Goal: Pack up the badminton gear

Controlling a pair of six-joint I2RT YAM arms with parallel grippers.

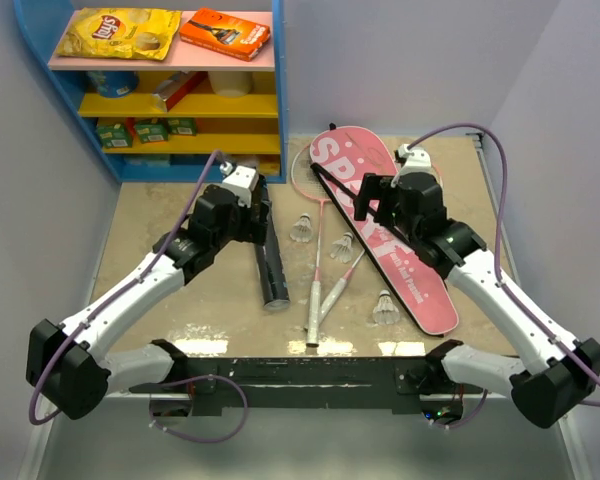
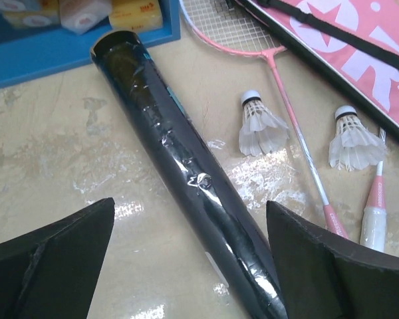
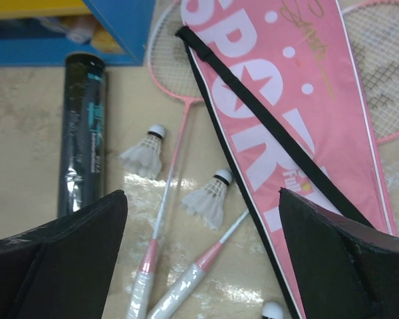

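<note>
The long black tube (image 1: 270,262) lies left of centre, its open end towards the shelf. My left gripper (image 1: 259,222) is open above it, and in the left wrist view (image 2: 189,219) the tube (image 2: 179,166) runs between the jaws. Two pink-and-white rackets (image 1: 317,262) (image 1: 344,276) lie crossed at the handles, their heads partly under the pink "SPORT" bag (image 1: 421,286). Three white shuttlecocks (image 1: 302,227) (image 1: 342,245) (image 1: 385,307) lie beside them. My right gripper (image 1: 376,207) is open and empty above the bag's left edge (image 3: 203,219); the bag (image 3: 286,113) fills its right side.
A blue shelf unit (image 1: 277,90) with yellow and pink shelves stands at the back left, holding a Lay's packet (image 1: 120,30), an orange box (image 1: 225,32) and other snacks. Grey walls close both sides. A black rail (image 1: 310,366) runs along the table's near edge.
</note>
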